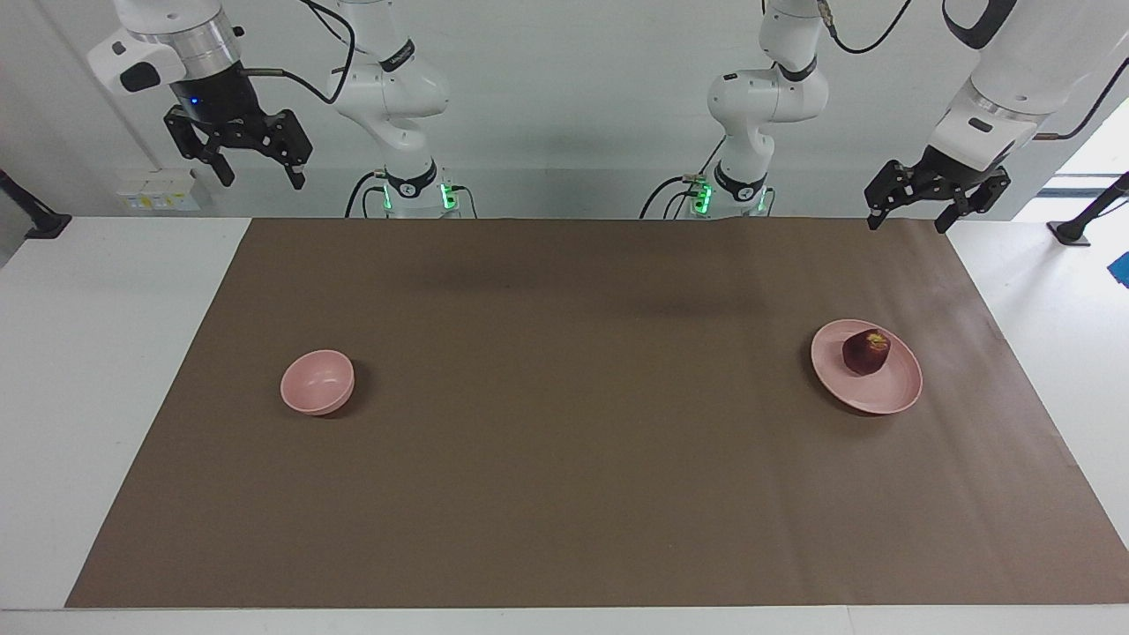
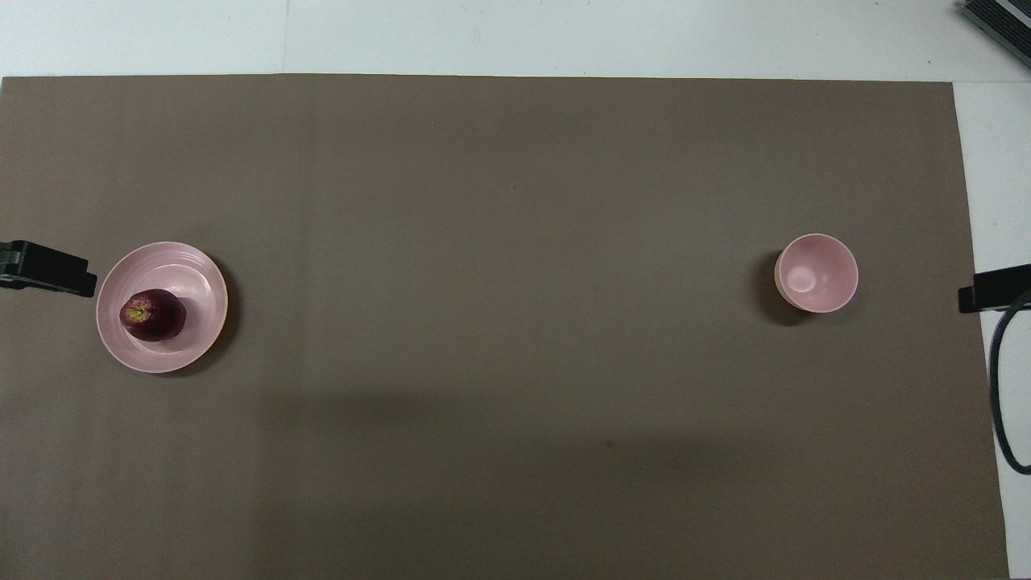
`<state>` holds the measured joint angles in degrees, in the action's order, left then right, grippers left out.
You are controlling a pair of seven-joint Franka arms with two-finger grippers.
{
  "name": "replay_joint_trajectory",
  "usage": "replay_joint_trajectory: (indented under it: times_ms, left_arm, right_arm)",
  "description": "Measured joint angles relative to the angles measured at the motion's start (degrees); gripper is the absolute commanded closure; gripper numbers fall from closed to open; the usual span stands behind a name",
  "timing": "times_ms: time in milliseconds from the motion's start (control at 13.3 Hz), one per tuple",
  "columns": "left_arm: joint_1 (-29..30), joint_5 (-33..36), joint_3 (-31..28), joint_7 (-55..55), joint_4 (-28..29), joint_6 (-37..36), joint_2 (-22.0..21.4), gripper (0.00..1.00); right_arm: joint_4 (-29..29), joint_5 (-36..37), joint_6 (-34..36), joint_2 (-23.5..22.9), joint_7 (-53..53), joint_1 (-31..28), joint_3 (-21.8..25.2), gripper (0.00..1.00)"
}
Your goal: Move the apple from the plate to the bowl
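Starting from the facing view, I judge nothing is under way yet: the apple (image 1: 866,352) sits on the plate (image 1: 882,397) toward the left arm's end of the table, and the bowl (image 1: 317,382) stands empty well apart from it, toward the right arm's end. My left gripper (image 1: 912,210) hangs high over the mat's (image 1: 564,494) end by the plate, fingers spread wide and holding nothing. My right gripper (image 1: 252,163) hangs high over the mat's end by the bowl, also spread wide and empty, waiting. The next move, as I read it, calls for the left gripper to come down over the apple and close on its sides; the fruit is round and may roll on the shallow plate.

From the overhead view, the apple (image 2: 152,315) lies off-centre on the plate (image 2: 205,278), on the part nearer the robots, and the bowl (image 2: 816,272) shows a bare inside. Only a dark tip of the left gripper (image 2: 48,268) and of the right gripper (image 2: 995,287) pokes in at the edges; the rest is cut off, so finger spread cannot be read here.
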<state>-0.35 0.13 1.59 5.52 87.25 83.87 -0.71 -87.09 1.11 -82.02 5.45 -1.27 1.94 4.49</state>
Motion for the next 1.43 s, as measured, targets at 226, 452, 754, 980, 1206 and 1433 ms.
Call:
replay_joint_trajectory:
  times_ms: [226, 452, 754, 980, 1206, 1433]
  left_arm:
    - [0.0, 0.0, -0.1, 0.0, 0.5, 0.0, 0.0, 0.00]
    - [0.0, 0.0, 0.0, 0.0, 2.2, 0.8, -0.1, 0.00]
    - [0.0, 0.0, -0.1, 0.8, 5.6, 4.0, -0.5, 0.00]
    - [0.1, 0.0, -0.3, 2.3, 7.5, 6.0, -0.8, 0.00]
    - [1.4, 0.0, -0.6, 6.1, 11.0, 9.6, -1.2, 0.00]
    - [5.5, 0.0, -1.1, 13.3, 15.1, 13.6, -1.5, 0.00]
  right_arm:
    - [0.0, 0.0, 0.0, 0.0, 0.0, 0.0, 0.0, 0.00]
    - [0.0, 0.0, 0.0, 0.0, 0.0, 0.0, 0.0, 0.00]
    - [0.0, 0.0, 0.0, 0.0, 0.0, 0.0, 0.0, 0.00]
    - [0.0, 0.0, 0.0, 0.0, 0.0, 0.0, 0.0, 0.00]
    - [0.0, 0.0, 0.0, 0.0, 0.0, 0.0, 0.0, 0.00]
    - [0.0, 0.0, 0.0, 0.0, 0.0, 0.0, 0.0, 0.00]
